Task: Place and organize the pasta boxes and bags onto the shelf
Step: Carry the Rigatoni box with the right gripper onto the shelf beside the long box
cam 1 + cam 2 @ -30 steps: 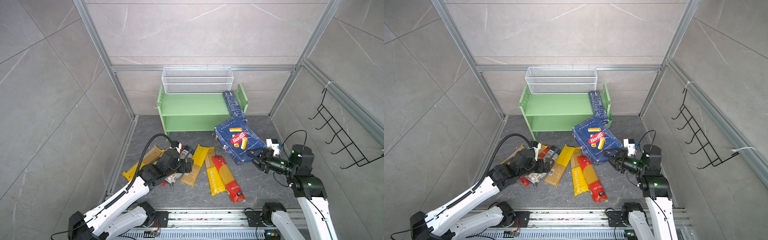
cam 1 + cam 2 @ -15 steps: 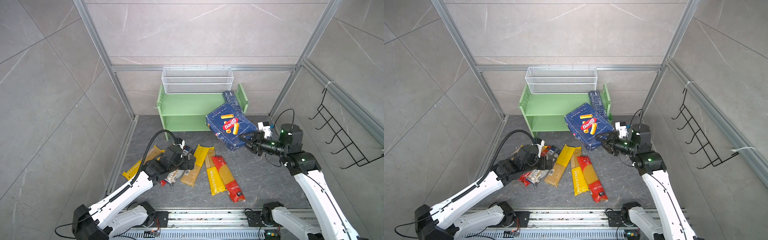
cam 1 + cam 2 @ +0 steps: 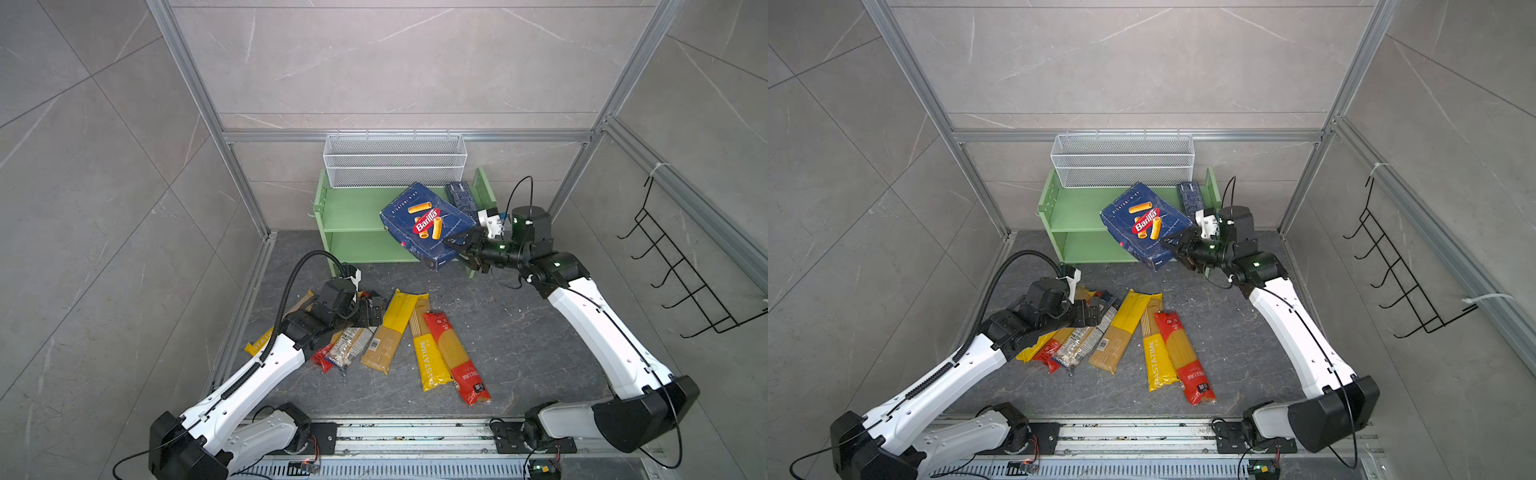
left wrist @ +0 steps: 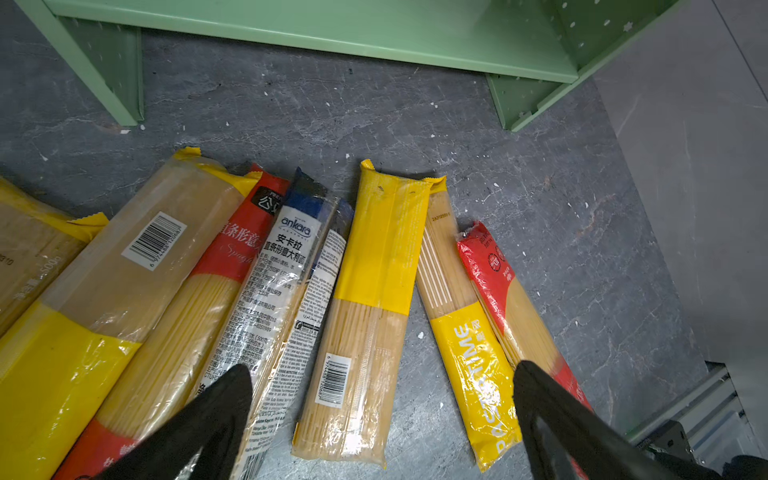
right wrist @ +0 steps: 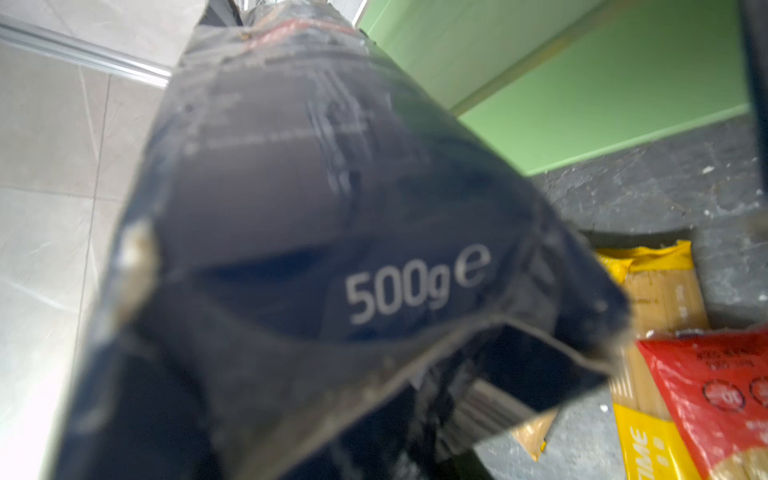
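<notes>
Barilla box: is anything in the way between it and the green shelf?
Only at the right end: the narrow blue box lies on the top board, right beside the Barilla box held tilted in the right claw. The rest of the shelf top looks bare.

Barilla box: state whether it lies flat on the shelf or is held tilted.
Held tilted. The right hand grips the Barilla box by its lower end; it slants over the shelf's front edge, not flat.

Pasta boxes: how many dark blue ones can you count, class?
2. The wide Barilla box is held tilted in the right tool, before the shelf; the narrow box lies at its top board's right end.
</notes>
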